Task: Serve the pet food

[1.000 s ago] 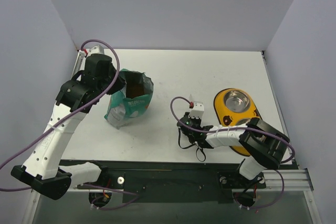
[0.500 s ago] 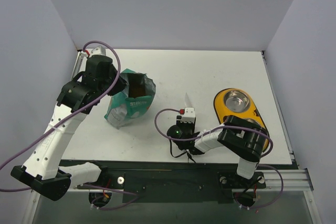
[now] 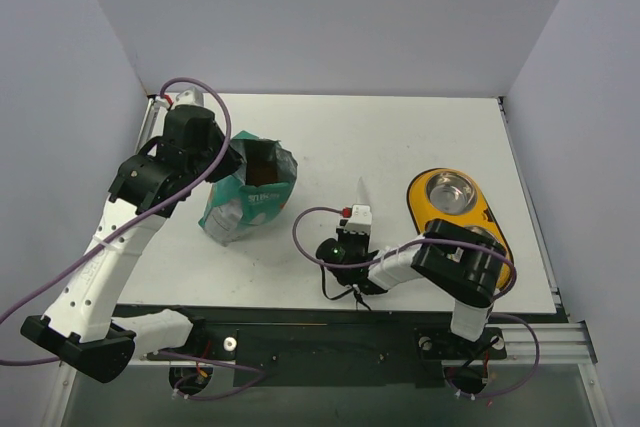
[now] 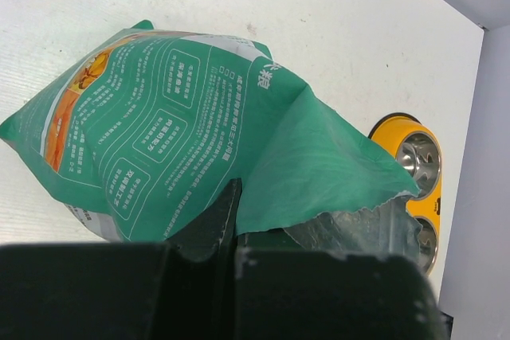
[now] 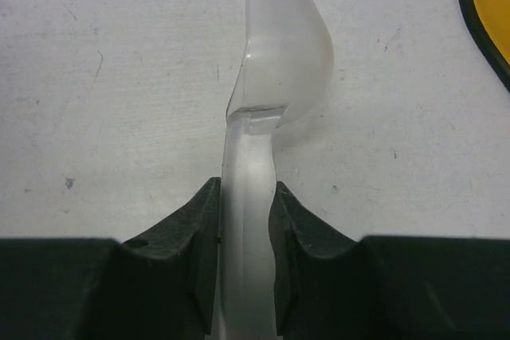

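**Food lies left of my scoop, and the scoop points the wrong way**

My right claw [image 5: 245,197] is pinching the flat handle of the clear scoop [image 5: 279,45]. One finger sits on each side of the handle, and the cup sticks straight out ahead of the fingertips. The cup looks empty. It hangs low over the white surface [image 3: 400,137], and I cannot tell whether its underside is touching.

The pet food [image 3: 262,162] shows as a brown patch down inside the open mouth of the green bag [image 3: 248,199]. From above, that mouth lies to the left of my right claw and a little farther from the arm bases. The scoop's long axis runs from my claw toward the far edge of the surface. It is therefore roughly side-on to the bag, not aimed at it. The yellow feeder [image 3: 455,215] with its steel bowl [image 3: 450,192] sits on the other side, to the right of the scoop.

My left claw [image 3: 232,159] is much nearer the food, right at the bag's upper rim. In the left wrist view its fingers seem pressed together on a fold of that rim, so I take it to be holding the mouth open.

As I judge it, filling the scoop falls to my right arm. It needs to turn the scoop's tip leftward, lift it above the rim and dip it down into the opening. The risk is catching the rim with the cup and crumpling the mouth shut.
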You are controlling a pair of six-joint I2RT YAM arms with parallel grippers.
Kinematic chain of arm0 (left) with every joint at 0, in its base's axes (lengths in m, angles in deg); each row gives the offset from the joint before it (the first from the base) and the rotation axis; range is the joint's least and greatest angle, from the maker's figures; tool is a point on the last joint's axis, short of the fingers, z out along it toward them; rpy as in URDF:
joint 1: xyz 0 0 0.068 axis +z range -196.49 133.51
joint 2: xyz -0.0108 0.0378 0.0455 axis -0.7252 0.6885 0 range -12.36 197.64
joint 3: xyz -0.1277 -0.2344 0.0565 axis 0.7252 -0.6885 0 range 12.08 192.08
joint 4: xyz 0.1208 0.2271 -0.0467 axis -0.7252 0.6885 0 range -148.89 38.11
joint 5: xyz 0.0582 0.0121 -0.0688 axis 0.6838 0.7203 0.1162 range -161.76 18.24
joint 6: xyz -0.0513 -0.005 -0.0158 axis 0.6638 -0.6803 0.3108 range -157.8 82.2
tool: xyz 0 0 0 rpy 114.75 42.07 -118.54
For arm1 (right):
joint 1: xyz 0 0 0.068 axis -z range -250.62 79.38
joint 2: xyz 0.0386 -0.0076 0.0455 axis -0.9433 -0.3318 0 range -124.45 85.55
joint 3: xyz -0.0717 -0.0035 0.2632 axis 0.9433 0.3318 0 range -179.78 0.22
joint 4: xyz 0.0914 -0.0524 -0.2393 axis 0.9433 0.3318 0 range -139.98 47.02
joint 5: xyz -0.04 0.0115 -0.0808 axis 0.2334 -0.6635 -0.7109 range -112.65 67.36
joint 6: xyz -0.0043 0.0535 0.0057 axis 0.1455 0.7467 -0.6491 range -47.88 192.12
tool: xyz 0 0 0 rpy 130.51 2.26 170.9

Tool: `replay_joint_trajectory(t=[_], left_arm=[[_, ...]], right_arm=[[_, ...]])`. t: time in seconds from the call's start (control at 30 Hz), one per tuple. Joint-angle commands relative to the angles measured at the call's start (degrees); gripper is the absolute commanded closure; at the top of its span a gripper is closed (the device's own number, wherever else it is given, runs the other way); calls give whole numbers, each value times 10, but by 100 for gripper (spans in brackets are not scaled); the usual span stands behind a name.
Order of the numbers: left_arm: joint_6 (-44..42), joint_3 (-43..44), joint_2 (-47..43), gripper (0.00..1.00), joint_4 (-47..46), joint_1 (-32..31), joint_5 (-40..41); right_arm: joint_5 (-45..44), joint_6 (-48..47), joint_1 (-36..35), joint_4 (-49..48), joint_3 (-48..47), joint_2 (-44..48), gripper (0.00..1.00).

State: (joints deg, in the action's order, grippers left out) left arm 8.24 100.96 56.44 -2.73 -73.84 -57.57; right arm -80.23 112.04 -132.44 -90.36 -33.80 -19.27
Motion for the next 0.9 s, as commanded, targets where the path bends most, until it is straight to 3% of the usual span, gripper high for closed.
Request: replay_joint_trajectory(t=[0.0,0.13,0.3,0.53,0.7,0.87], left_arm=[[-3,-19,2,100,-15,-2,-6],[-20,-8,6,100,-7,-3,-3],[-39,31,30,100,8,-9,-19],[-64,71,68,100,49,-38,-29],[-82,94,88,100,58,-61,-40],[-83,94,97,100,55,-76,-43]], right_arm=[[83,36,5,259,9,85,100],[186,71,6,456,-32,223,100],[377,96,22,601,-83,354,100],[459,61,56,847,-205,492,100],[532,-12,87,942,-294,530,100],[571,-68,88,1027,-469,493,100]])
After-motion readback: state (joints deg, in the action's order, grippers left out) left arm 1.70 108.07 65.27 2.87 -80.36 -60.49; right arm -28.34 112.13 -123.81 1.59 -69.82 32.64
